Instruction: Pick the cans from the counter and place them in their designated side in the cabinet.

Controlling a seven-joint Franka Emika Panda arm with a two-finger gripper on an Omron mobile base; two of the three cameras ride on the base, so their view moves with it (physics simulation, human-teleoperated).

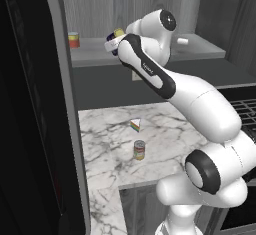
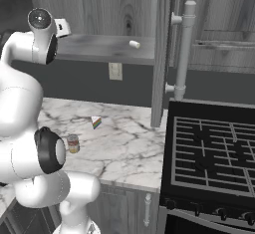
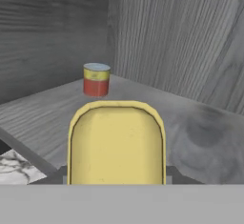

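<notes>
Boxy can (image 3: pixel 116 142), dark blue with a yellow top: seen from the hand camera as a broad yellow face directly ahead of the gripper (image 1: pixel 116 43), at the bottom centre of that view. It is judged to be clamped between the fingers, since it is carried above the shelf board (image 3: pixel 200 137) with nothing under it, though the fingertips themselves are hidden behind it. In the left base view its yellow top is glimpsed at the hand, raised to shelf height; the hold appears to keep the can tilted, its top leaning back towards the hand.

Short red-and-yellow can (image 3: pixel 96 79): stood upright on the shelf, further in towards the corner, well apart from the carried can. Its position is taken to mark one side of the cabinet (image 1: pixel 95 9).

Round can (image 1: pixel 139 150), silvery top with yellow-green-red label: upright on the counter (image 1: pixel 165 129), not yet collected.

Rainbow-striped wedge (image 1: pixel 135 124): on the counter near the round can, apart from it.

Small white cylinder (image 2: pixel 134 44): lying on the shelf towards its right.

Surface and room: white marble worktop with grey veins; grey wood-grain wall unit, open-fronted; black stove grate (image 2: pixel 214 153) to the right; tall black panel (image 1: pixel 30 129) at the left; wall outlet (image 2: pixel 115 70) below the shelf
</notes>
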